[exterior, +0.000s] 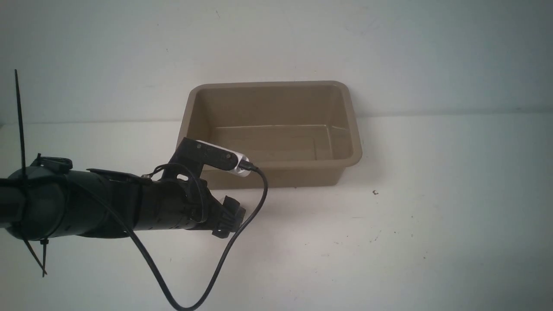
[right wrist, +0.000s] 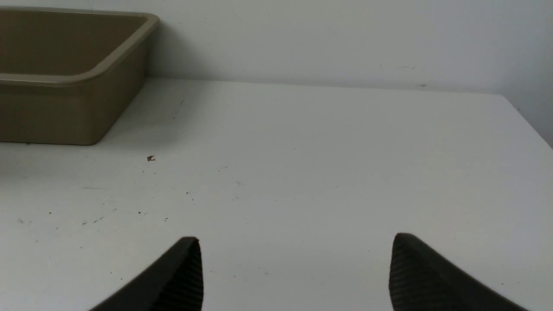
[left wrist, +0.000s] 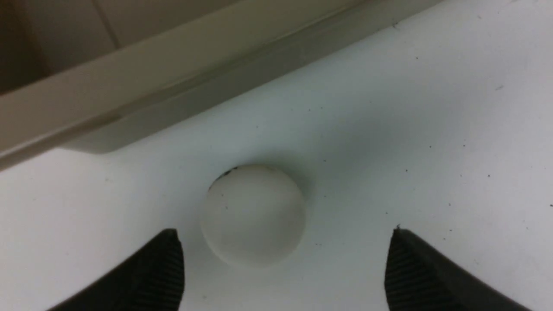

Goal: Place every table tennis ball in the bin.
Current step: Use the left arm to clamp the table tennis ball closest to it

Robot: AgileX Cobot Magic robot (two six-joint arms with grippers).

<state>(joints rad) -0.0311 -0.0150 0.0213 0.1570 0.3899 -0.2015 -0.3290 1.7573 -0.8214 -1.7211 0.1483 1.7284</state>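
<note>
A white table tennis ball [left wrist: 254, 214] with a tiny dark mark rests on the white table, close to the outer wall of the tan-brown bin [left wrist: 129, 82]. My left gripper [left wrist: 283, 248] is open, with the ball just ahead of its fingertips and nearer one of them, touching neither. In the front view the left arm [exterior: 142, 203] reaches to the front-left corner of the bin [exterior: 281, 177], whose inside is empty, and the arm's end covers the ball. My right gripper [right wrist: 296, 252] is open over bare table, with the bin [right wrist: 65, 108] some way off.
A black cable [exterior: 242, 242] loops down from the left wrist camera toward the table's front. A small brown speck [exterior: 375, 192] lies right of the bin. A white wall stands close behind the bin. The table's right edge [right wrist: 531, 125] shows in the right wrist view.
</note>
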